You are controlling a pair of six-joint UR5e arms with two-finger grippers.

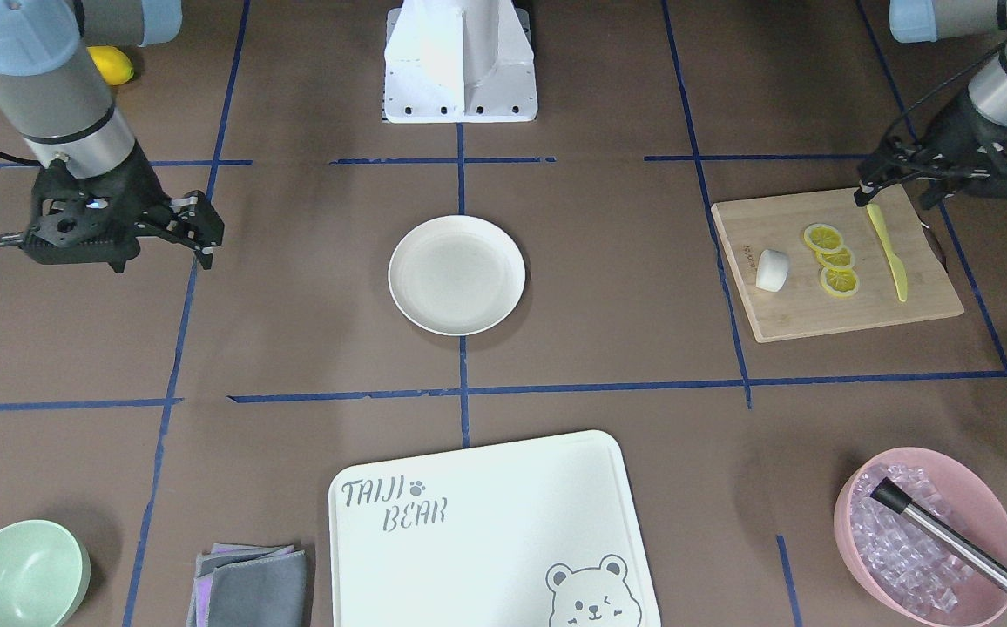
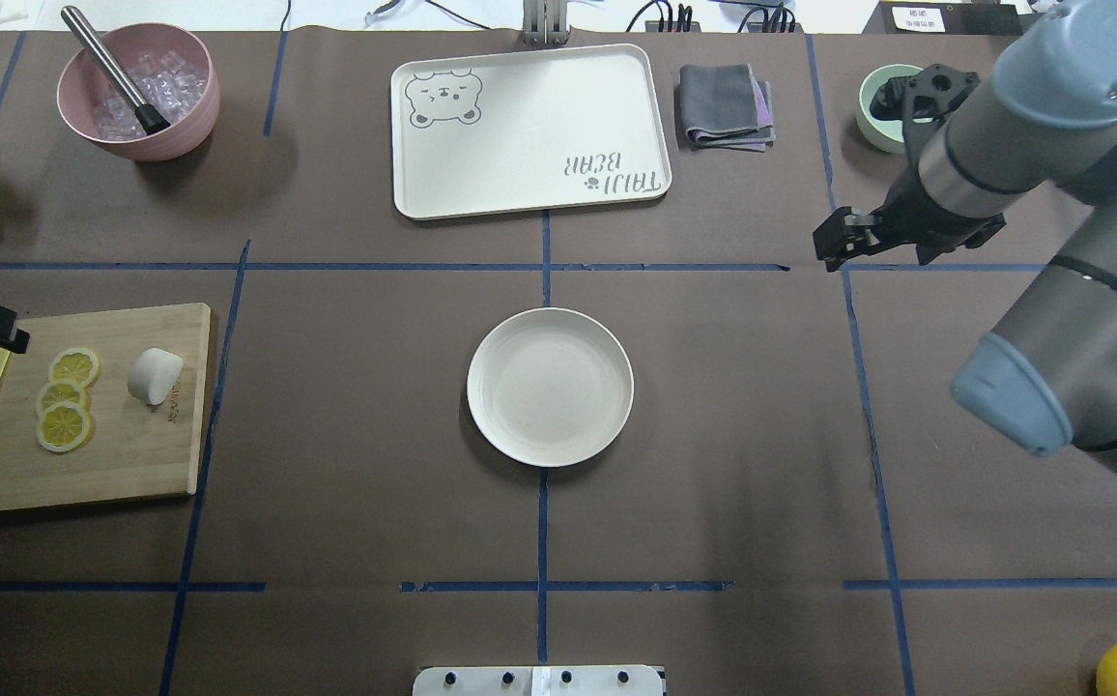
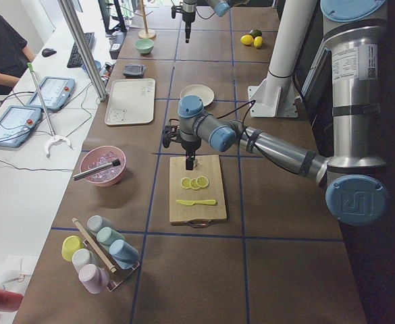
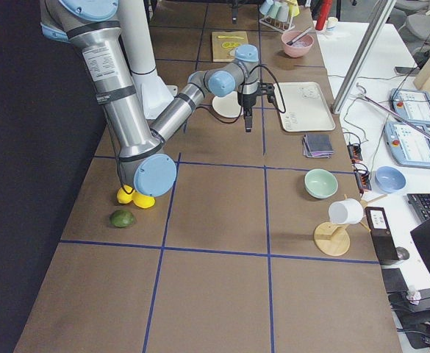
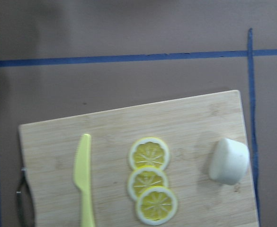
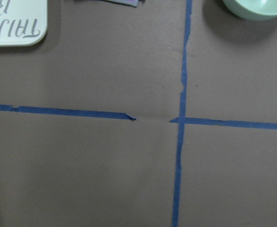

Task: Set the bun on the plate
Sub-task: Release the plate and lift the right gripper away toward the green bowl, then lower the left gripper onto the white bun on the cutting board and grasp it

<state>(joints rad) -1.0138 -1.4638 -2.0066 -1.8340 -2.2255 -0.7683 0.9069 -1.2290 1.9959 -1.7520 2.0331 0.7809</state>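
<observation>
Pictured on a wooden cutting board (image 1: 843, 318) on the robot's left: the bun (image 1: 772, 269), near the board's edge facing the plate (image 1: 456, 275), just beside three overlapping lemon slices (image 1: 834, 259) but not touching them. Beyond the slices, a yellow knife (image 1: 888, 252).

Shown best from the left wrist camera: the bun apparently on its side, flatter end turned up and right in that view, long axis only slightly marked and tilted a little off the board's short edge. Seen from overhead, only a dark tip of the left gripper (image 1: 862, 193) at the picture's edge. Seen from the front, that gripper poised over the board's robot-side corner, by the knife's handle, apart from the bun. Its fingers are spread wide. Not to be made out from the left end of the table: the bun, behind the near arm's gripper.

Between bun and plate, brown table cover and a blue tape line. Plate centred on the table, bare.

Right gripper (image 1: 207, 231) above the table, well apart from the plate; fingers again spread wide.

Along the operators' side: pink bowl (image 1: 852, 522) of ice with a metal tool, bear-print board (image 1: 486, 522), grey cloths (image 1: 251, 585), mint-green bowl (image 1: 20, 575).
</observation>
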